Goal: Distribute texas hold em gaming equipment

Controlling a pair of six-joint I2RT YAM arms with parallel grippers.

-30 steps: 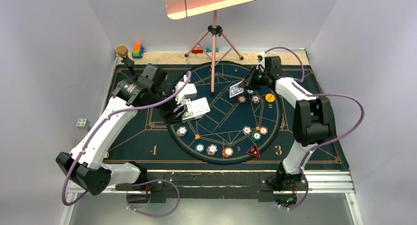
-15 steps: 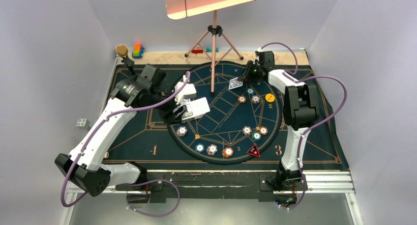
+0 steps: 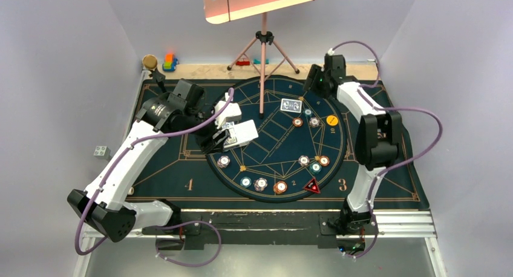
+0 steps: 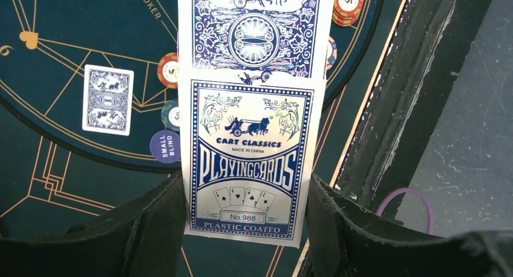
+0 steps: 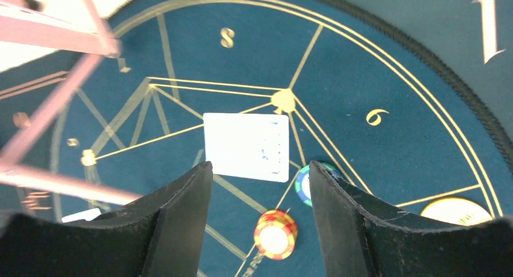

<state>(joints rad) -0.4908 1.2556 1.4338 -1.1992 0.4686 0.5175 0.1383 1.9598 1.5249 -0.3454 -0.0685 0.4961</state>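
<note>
Your right gripper (image 5: 260, 186) hangs with jaws spread and empty over the card (image 5: 247, 146) lying flat near the far edge of the mat (image 3: 181, 168), while your left gripper (image 4: 245, 198) pinches the deck (image 4: 251, 162) above its left half.

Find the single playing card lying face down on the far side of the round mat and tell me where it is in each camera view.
Top external: the loose card lies at the far side of the round mat.
Left wrist: not in view.
Right wrist: centre, washed white by glare.
Shared landmark: the orange-striped chip beside it.
</note>
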